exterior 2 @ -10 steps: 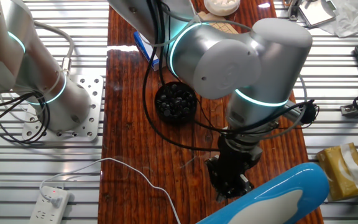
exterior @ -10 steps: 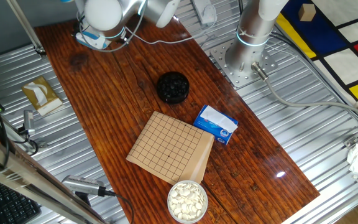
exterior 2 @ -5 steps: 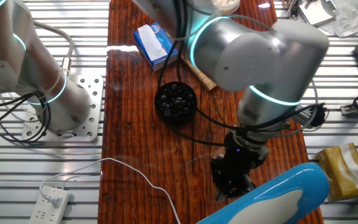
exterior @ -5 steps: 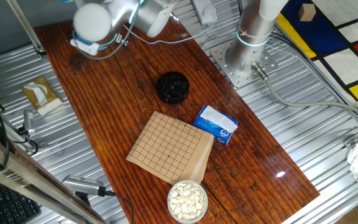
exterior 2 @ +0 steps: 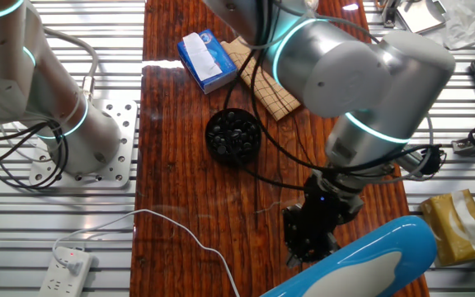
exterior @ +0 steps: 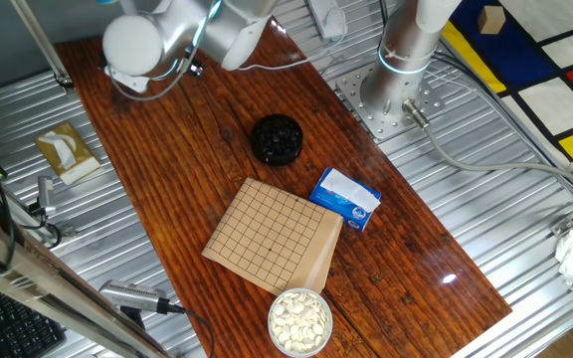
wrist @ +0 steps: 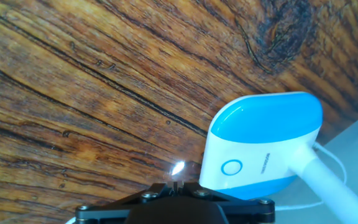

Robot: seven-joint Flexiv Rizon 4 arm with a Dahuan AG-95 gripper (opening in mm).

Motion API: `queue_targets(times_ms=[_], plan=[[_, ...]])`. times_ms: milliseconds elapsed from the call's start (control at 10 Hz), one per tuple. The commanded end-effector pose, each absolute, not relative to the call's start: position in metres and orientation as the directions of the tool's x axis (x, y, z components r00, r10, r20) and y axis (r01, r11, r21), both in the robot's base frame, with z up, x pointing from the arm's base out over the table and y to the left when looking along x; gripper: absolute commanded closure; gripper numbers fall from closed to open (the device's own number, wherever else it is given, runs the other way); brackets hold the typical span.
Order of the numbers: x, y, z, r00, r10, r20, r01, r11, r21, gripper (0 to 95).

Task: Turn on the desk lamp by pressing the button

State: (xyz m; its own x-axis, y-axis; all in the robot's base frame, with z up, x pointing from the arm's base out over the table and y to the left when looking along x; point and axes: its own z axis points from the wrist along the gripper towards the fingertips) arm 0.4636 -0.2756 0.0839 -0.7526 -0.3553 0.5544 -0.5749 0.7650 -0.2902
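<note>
The desk lamp's base (wrist: pixel 272 130) is light blue on top and white below, and lies on the wood table right of centre in the hand view. Its round button (wrist: pixel 232 168) is on the white face. My gripper (wrist: pixel 174 185) is at the bottom edge, fingertips touching, just left of the button and not on it. In the other fixed view the gripper (exterior 2: pixel 308 246) hangs low over the table beside the lamp's blue-and-white head (exterior 2: pixel 369 256). A thin white cord (exterior 2: pixel 180 227) runs off it. In one fixed view the arm's wrist (exterior: pixel 132 45) hides the lamp.
A black bowl of dark stones (exterior: pixel 277 138), a grid board (exterior: pixel 272 234), a blue-and-white packet (exterior: pixel 346 198) and a bowl of white stones (exterior: pixel 299 320) lie along the table. A power strip (exterior 2: pixel 68 264) sits off the table edge. The arm's base plate (exterior: pixel 386 104) is beside the table.
The arm's wrist has swung toward the table's corner where the lamp stands. That uncovered the packet and the board in the other fixed view. The gripper stays low beside the lamp.
</note>
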Motion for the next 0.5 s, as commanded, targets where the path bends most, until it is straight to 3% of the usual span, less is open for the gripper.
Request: queue_targets(times_ms=[100,500], plan=[[0.4620,-0.2754,0.0848,-0.757,-0.348,0.553,-0.570,0.766,-0.298,95.0],[0.4620,-0.2754,0.0848,-0.758,-0.348,0.552,-0.569,0.766,-0.299,95.0]])
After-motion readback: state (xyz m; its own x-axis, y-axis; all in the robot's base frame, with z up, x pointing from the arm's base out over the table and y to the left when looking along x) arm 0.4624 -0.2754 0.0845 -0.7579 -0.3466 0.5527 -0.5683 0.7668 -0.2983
